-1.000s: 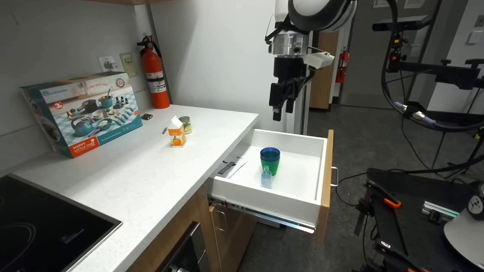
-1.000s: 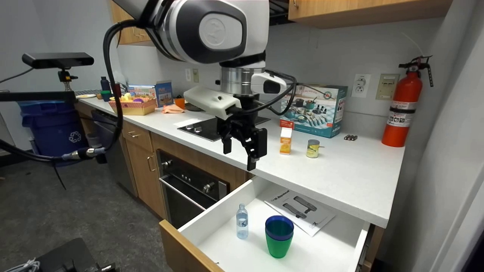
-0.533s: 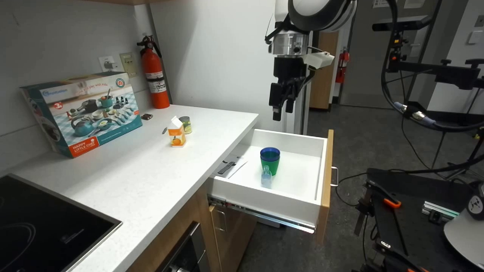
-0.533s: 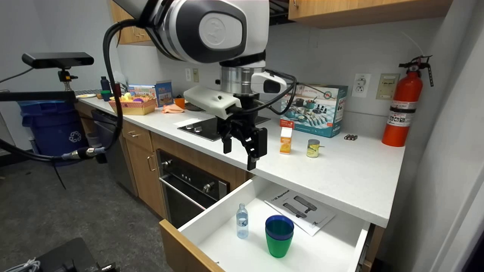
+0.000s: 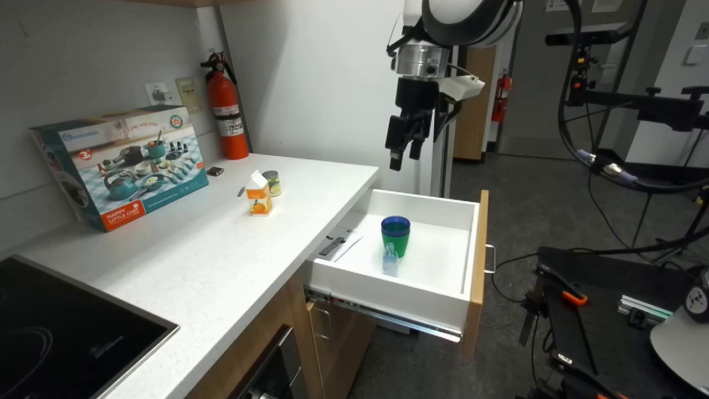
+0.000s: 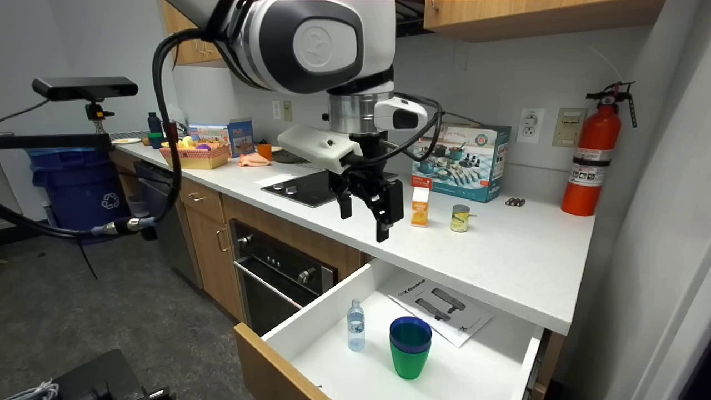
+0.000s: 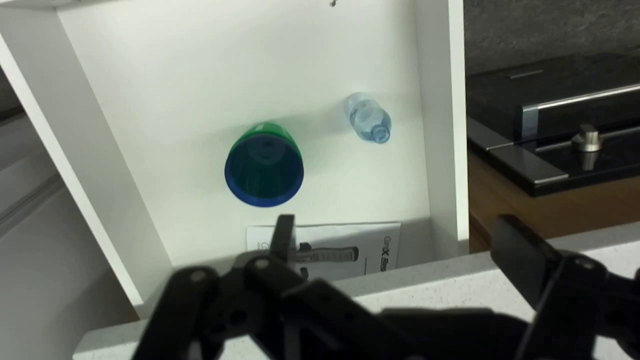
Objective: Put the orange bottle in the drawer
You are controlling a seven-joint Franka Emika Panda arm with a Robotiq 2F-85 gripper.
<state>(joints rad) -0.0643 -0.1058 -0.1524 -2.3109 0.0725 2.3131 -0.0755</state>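
The orange bottle (image 5: pixel 259 200) looks like a small orange carton with a white top. It stands upright on the white countertop and shows in both exterior views (image 6: pixel 420 211), but is out of the wrist view. The drawer (image 5: pixel 388 296) is a pulled-out white box with a wood front, also in an exterior view (image 6: pixel 322 322) and the wrist view (image 7: pixel 442 125). My gripper (image 5: pixel 405 158) hangs in the air near the counter edge, well apart from the orange bottle. It is open with nothing between its fingers, as an exterior view (image 6: pixel 364 225) and the wrist view (image 7: pixel 395 220) show.
The drawer holds a green-blue cup (image 6: pixel 410 355), a clear blue bottle (image 6: pixel 356 328) and a paper (image 6: pixel 441 308). A small yellow-green can (image 6: pixel 459 218) stands beside the orange bottle. A toy box (image 5: pixel 133 166) and a fire extinguisher (image 5: pixel 226 111) stand behind on the counter.
Over the last half second my gripper has moved slightly up and toward the counter, still open. The orange bottle, the drawer and the things in it have not moved.
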